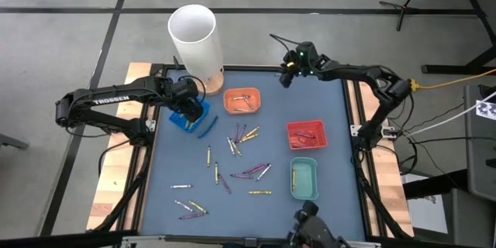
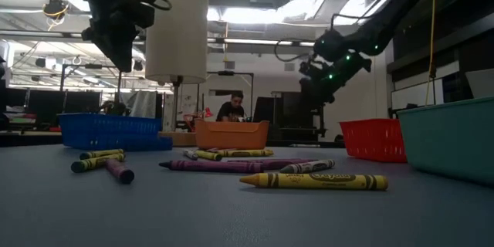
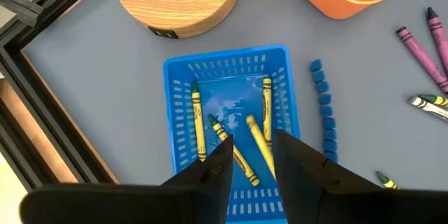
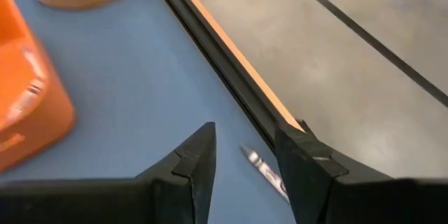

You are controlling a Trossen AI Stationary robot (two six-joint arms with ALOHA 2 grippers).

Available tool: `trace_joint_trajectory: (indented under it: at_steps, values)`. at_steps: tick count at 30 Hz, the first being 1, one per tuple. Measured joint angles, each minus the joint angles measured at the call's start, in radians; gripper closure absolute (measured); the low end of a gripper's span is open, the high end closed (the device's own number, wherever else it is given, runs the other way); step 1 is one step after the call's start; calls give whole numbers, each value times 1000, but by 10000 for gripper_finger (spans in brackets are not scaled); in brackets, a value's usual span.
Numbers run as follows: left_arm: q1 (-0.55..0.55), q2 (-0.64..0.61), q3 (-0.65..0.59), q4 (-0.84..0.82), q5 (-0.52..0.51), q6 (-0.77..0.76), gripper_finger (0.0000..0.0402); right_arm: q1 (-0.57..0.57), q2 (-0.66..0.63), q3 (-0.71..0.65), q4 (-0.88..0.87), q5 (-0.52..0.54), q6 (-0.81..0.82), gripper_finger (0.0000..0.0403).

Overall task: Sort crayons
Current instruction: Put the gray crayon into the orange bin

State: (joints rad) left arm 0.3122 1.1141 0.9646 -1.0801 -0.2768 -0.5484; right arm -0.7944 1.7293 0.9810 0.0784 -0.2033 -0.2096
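My left gripper (image 1: 186, 107) hangs open and empty above the blue tray (image 1: 201, 111) at the table's far left. In the left wrist view several yellow crayons (image 3: 198, 122) lie in the blue tray (image 3: 175, 84) below the open fingers (image 3: 252, 164). My right gripper (image 1: 287, 77) is part open and well above the table near its far edge. Its fingers (image 4: 243, 157) are still high above a pale grey-white crayon (image 4: 264, 171) that lies on the mat beside the table's frame. Many loose crayons (image 1: 240, 143) lie on the middle of the mat.
A white cylinder on a round wooden base (image 1: 198, 39) stands at the far left, just beyond the blue tray. An orange tray (image 1: 242, 101), a red tray (image 1: 307, 135) and a green tray (image 1: 304, 177) hold crayons. A blue beaded strip (image 3: 322, 105) lies beside the blue tray.
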Motion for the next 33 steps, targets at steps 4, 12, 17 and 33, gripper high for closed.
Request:
trace_joint_trajectory:
  at_steps: [4, 12, 17, 33]
  values:
    - [0, 0, 0, 1, 0, 0, 317, 3, 38, 0, 2, 58, 3, 258]
    - [0, 0, 0, 26, 0, 0, 317, 3, 87, 0, 90, 128, 151, 258]
    - [0, 0, 0, 50, 0, 0, 317, 3, 119, 0, 92, 164, 259, 258]
    - [0, 0, 0, 52, -2, 0, 317, 3, 181, 0, 120, 283, 368, 258]
